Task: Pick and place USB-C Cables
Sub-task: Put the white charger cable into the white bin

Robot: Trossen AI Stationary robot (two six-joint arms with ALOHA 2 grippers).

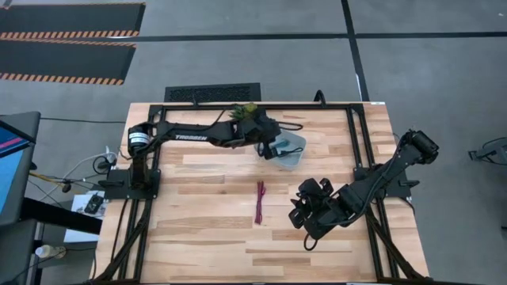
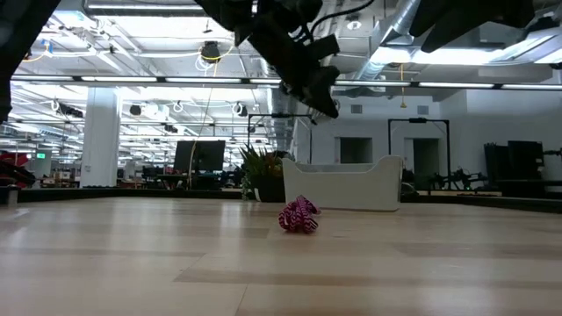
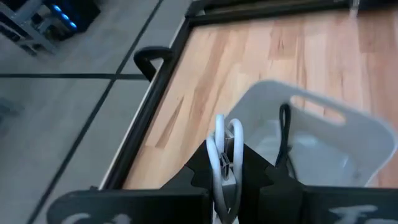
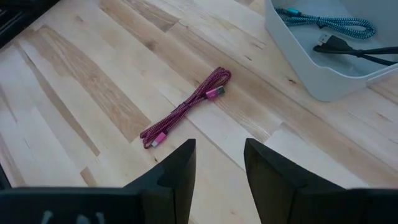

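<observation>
My left gripper (image 3: 225, 163) hangs over the pale bin (image 1: 295, 152) near the table's far edge, shut on a white cable (image 3: 219, 134). In the low view it (image 2: 318, 88) is well above the bin (image 2: 342, 186). A teal cable (image 4: 329, 22) and a black cable (image 4: 351, 51) lie in the bin. The maroon cable (image 1: 260, 203), a folded bundle, lies flat on the wood mid-table. My right gripper (image 4: 219, 163) is open, a short way to the right of the maroon cable (image 4: 186, 109) and above it. My left gripper pinches the white cable between its two fingers (image 3: 252, 171). The looped bend of the bundle (image 3: 227, 127) sticks out past the fingertips. The cable is lifted clear, above the bin's inside (image 3: 311, 146).
A small green potted plant (image 1: 249, 112) stands at the far edge, just left of the bin. A black frame rail (image 1: 354, 134) runs along the table's edges. Bare wood lies around the maroon cable and toward the near edge.
</observation>
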